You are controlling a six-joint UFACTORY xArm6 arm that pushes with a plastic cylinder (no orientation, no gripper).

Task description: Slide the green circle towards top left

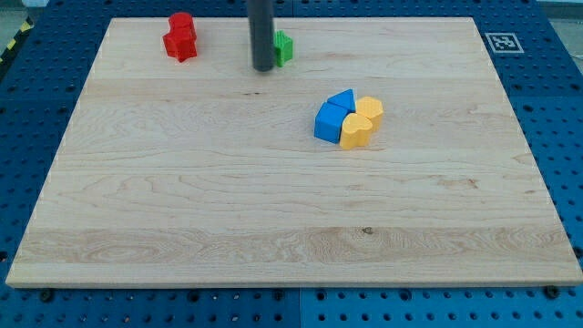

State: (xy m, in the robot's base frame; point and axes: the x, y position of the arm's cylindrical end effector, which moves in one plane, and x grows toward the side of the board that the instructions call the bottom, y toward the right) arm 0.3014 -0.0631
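Green block (284, 47), shape mostly hidden, touches my tip (263, 67) at its 2 o'clock; bare rod, holding nothing; red blocks (180, 36) toward 10 o'clock.

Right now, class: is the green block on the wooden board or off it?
On. The green block sits on the wooden board near its top edge, partly hidden behind my tip, which is just at its left.

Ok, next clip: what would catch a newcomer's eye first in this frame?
The dark rod coming down from the view's top, my tip resting just left of a green block it partly hides. Then the tight cluster of blue blocks and yellow blocks right of centre, and the red blocks near the top left of the wooden board.
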